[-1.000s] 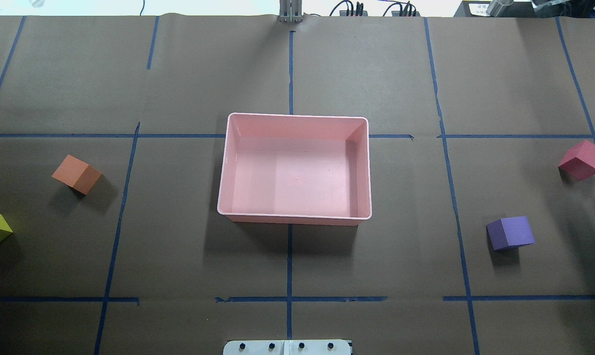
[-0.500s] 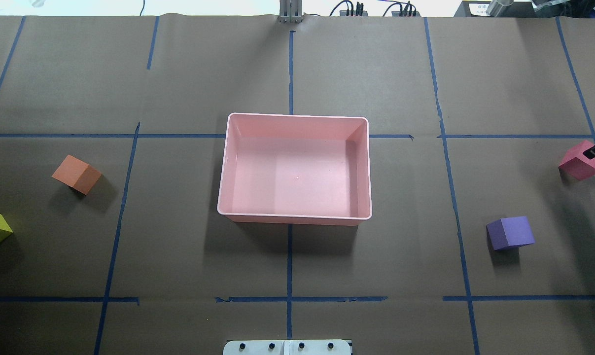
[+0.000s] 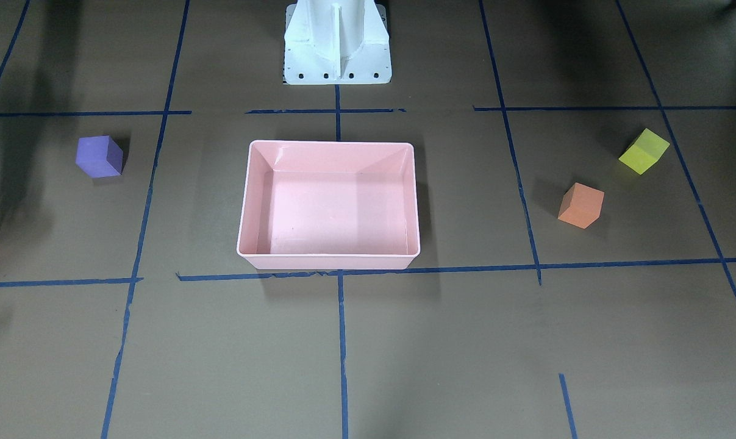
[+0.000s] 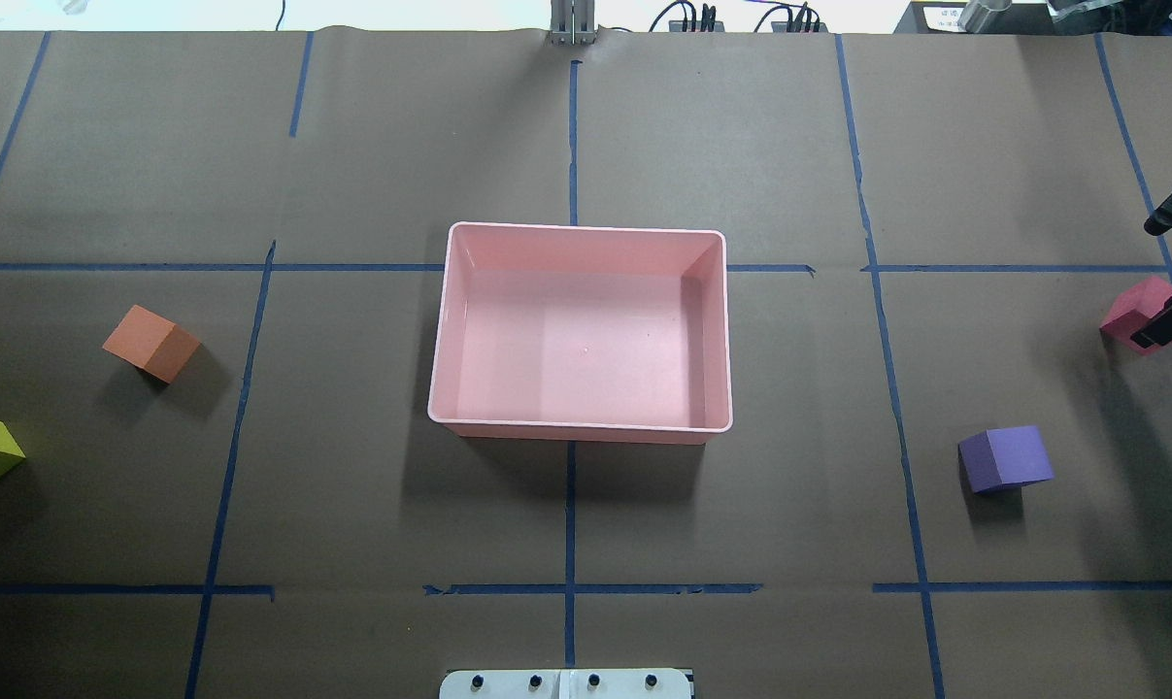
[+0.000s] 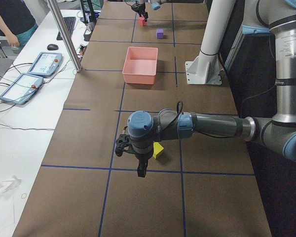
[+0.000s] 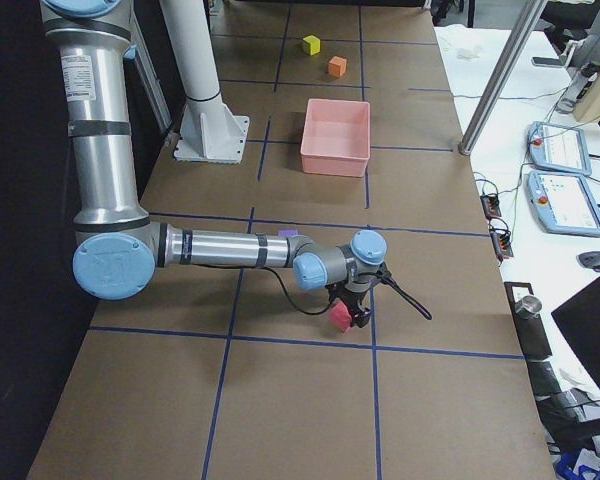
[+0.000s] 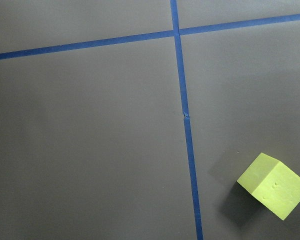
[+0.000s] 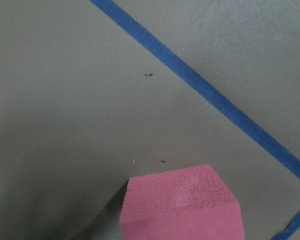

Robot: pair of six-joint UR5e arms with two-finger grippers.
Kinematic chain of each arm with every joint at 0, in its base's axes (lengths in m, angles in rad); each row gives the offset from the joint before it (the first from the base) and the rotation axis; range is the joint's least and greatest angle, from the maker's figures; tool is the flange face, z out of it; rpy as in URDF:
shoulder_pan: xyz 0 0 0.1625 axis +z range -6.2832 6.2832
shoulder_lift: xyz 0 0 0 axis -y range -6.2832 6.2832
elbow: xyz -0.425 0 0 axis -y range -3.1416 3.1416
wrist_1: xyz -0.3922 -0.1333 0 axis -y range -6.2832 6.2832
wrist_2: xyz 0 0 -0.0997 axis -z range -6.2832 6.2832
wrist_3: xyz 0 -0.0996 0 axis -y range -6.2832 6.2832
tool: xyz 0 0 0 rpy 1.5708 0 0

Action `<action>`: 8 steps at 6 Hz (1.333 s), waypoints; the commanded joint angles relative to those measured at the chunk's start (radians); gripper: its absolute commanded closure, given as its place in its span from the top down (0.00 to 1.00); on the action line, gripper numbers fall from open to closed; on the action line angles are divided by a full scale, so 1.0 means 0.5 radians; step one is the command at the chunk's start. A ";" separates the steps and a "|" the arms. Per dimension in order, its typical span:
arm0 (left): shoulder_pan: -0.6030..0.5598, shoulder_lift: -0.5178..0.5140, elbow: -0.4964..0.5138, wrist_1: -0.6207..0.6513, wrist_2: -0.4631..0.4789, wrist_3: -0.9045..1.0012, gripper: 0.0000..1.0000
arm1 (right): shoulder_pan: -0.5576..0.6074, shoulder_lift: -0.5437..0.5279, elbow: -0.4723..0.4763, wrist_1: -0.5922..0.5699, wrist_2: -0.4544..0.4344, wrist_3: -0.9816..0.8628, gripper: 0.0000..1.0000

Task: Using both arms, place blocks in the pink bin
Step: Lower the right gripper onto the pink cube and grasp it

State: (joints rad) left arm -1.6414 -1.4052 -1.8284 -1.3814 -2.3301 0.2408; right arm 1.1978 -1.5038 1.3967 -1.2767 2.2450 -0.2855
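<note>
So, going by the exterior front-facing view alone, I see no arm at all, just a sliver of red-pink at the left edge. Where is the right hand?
Observer: The overhead view shows the right hand at the small red-pink foam cube. Its fingers are apart and one crosses in front of the cube.
Operator: And the left hand? My view shows nothing near the yellow cube.
Observer: In the exterior left view the left hand hangs high above the table, in view beside the small yellow foam cube. I cannot tell whether it is open or shut.
</note>
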 commanded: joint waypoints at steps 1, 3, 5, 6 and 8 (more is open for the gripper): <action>0.000 0.000 0.000 -0.001 0.000 0.000 1.00 | -0.018 0.047 -0.008 -0.005 -0.020 0.028 0.56; 0.000 0.000 -0.003 -0.001 0.000 0.003 1.00 | -0.015 0.081 0.056 -0.036 0.020 0.171 0.33; 0.000 0.000 -0.003 -0.008 -0.003 0.003 1.00 | -0.018 0.084 0.417 -0.218 0.142 0.810 0.33; 0.000 0.000 -0.015 -0.005 -0.003 0.006 1.00 | -0.091 0.151 0.695 -0.490 0.146 1.147 0.33; 0.101 -0.003 -0.016 -0.008 0.000 0.000 1.00 | -0.385 0.414 0.992 -0.674 0.094 2.125 0.33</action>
State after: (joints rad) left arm -1.6121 -1.4055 -1.8356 -1.3842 -2.3305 0.2430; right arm 1.0776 -1.3660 1.8271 -1.5771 2.3046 0.5344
